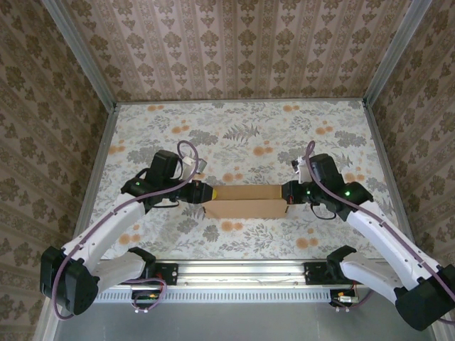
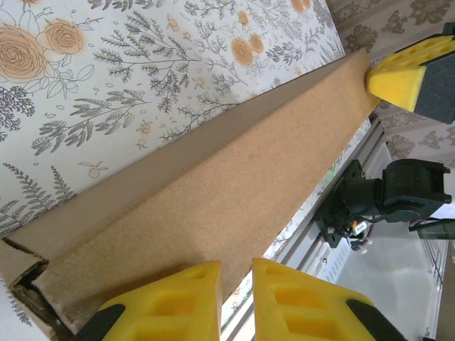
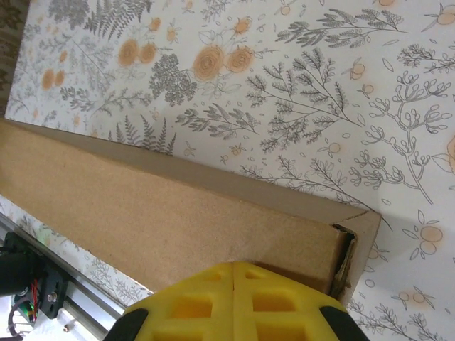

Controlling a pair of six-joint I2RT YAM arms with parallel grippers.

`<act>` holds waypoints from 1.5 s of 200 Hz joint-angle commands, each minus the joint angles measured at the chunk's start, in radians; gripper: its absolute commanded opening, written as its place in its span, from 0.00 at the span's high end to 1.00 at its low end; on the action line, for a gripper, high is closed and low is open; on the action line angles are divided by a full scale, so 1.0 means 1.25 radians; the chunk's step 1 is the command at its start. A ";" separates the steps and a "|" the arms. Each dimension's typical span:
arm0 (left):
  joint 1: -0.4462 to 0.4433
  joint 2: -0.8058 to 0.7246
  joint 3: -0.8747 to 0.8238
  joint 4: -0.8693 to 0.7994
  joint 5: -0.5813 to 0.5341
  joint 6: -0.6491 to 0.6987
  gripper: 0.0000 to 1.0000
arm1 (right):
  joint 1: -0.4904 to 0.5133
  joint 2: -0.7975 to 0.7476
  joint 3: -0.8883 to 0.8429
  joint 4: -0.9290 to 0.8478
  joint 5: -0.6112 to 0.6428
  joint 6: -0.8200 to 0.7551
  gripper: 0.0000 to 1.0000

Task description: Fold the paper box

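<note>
The paper box (image 1: 245, 202) is a long, plain brown cardboard shape lying across the middle of the table, folded up into a low form, not yet closed. My left gripper (image 1: 206, 192) is at its left end. In the left wrist view its yellow fingers (image 2: 170, 302) stand a narrow gap apart over the box's near edge (image 2: 234, 185), with nothing between them. My right gripper (image 1: 286, 193) is at the right end. Its fingers (image 3: 234, 266) are shut together, tips against the box's top panel (image 3: 163, 213) near the corner where tucked flaps show.
The table (image 1: 242, 135) has a floral cloth and is walled on three sides by patterned panels. A metal rail (image 1: 242, 270) with the arm bases runs along the near edge, close to the box's front side.
</note>
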 commanded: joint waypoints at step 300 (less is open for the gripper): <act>-0.216 -0.221 -0.186 -0.021 -0.334 -0.271 0.54 | 0.113 -0.143 -0.175 0.012 0.020 0.150 0.64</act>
